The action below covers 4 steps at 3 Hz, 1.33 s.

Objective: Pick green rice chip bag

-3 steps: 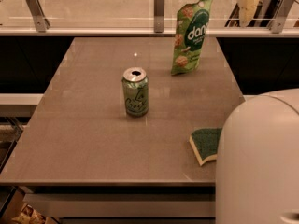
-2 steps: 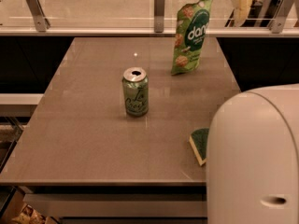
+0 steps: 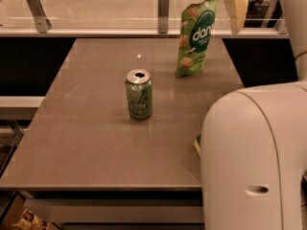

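Gray table (image 3: 96,143). Green rice chip bag (image 3: 194,35) upright near far right edge, leaning slightly. Green soda can (image 3: 139,94) upright mid-table, well apart from bag. Gripper (image 3: 237,11) high at top right, just beside bag's top. White arm housing (image 3: 254,157) fills lower right, hiding most of sponge (image 3: 197,144).

Dim, warm amber light comes from above and behind the worktop (image 3: 96,143) — a small glare spot sits just beyond the soda can (image 3: 139,94), a faint reflection pools at the can's base, and the pale gripper (image 3: 237,13), high to the can's far right, looks washed yellow.
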### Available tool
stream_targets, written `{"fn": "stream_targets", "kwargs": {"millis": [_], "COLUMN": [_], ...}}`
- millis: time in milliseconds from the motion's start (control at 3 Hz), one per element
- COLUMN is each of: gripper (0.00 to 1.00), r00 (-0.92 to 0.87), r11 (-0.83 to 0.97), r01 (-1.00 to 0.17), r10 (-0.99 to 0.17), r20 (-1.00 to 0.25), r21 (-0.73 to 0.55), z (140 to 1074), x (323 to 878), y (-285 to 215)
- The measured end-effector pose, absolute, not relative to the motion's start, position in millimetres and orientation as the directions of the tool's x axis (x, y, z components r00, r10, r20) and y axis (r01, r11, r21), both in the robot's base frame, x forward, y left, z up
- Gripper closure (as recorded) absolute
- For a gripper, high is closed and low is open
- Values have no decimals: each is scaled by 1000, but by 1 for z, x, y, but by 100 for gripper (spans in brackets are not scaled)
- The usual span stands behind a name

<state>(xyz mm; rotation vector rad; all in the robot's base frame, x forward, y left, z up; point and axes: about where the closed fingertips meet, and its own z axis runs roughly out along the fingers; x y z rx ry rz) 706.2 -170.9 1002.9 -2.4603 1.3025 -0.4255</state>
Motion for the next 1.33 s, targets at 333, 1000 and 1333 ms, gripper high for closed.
{"fn": "stream_targets", "kwargs": {"millis": [333,1000,1333], "gripper": [0,0,0], "r00": [546,564,578], "r11": [-545,-579,-597], "r01": [-751,-758,-760], "r10": [-830,-813,-801], "r20": [115,143,155], "r21": [-373,-301,-256], "z": [988,970,959], "x": [709,711,711], "y": [-169,-164,-161]}}
